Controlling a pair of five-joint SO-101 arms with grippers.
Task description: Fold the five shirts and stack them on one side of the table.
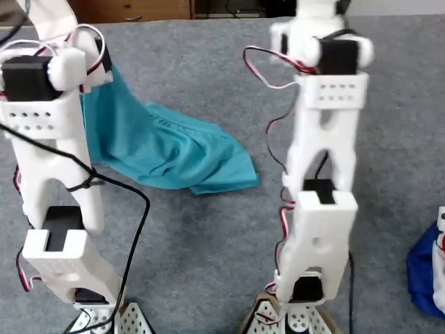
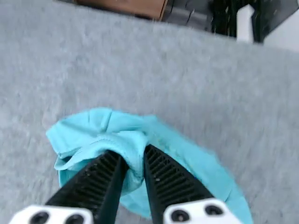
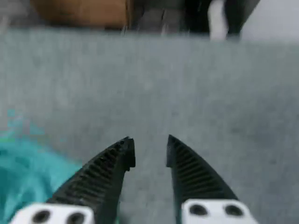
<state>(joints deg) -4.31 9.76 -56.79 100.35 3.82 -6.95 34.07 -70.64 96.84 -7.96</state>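
Cloth lies on the grey surface [image 1: 389, 139]: a teal shirt [image 1: 167, 149], bunched and unfolded, and a pile of blue and white cloth well apart from it, past the right arm. The left end effector [image 2: 134, 157] is clamped on a gathered fold of the teal shirt, near what looks like a hemmed edge. In the high view that end of the cloth rises off the surface toward the left arm while the rest trails flat. Holding it by an edge like that probably serves to lift and spread the garment so it can be laid out for folding. The right end effector [image 3: 149, 141] hangs just beside the teal shirt, over bare surface, with its fingers apart and nothing between them; likely it is placed there to take a second edge. The teal shirt looks crumpled, but the pile looks like shirts already folded, so the task seems well under way.
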